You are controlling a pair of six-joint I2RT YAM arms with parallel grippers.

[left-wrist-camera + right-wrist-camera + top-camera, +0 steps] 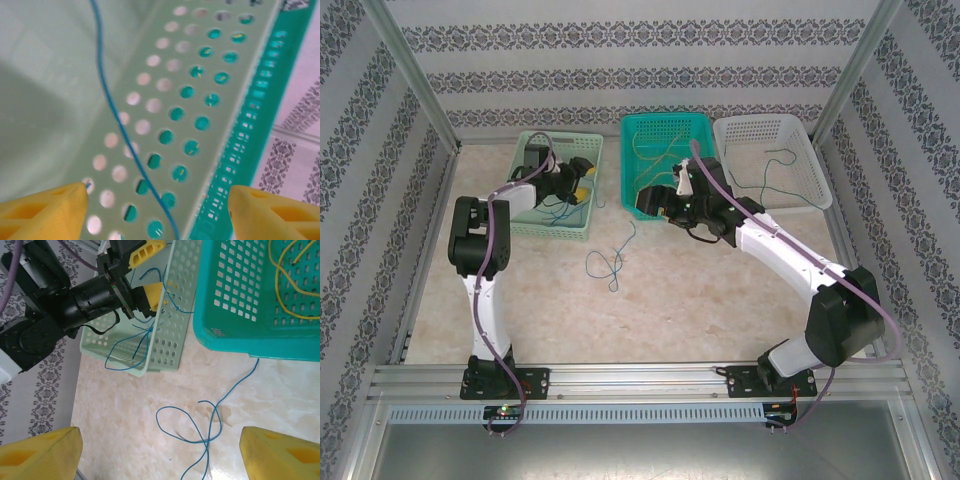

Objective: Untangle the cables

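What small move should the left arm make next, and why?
I would probably close the left gripper on the blue cable. The gripper is open inside the light green basket, and in the left wrist view the cable runs between its jaws, not yet pinched.

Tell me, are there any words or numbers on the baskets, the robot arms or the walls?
None can be read.
The light green basket, teal basket and white basket are plain plastic.
The wallpaper carries only a flower pattern, no letters.
Small parts on the arm bases are too tiny to tell.
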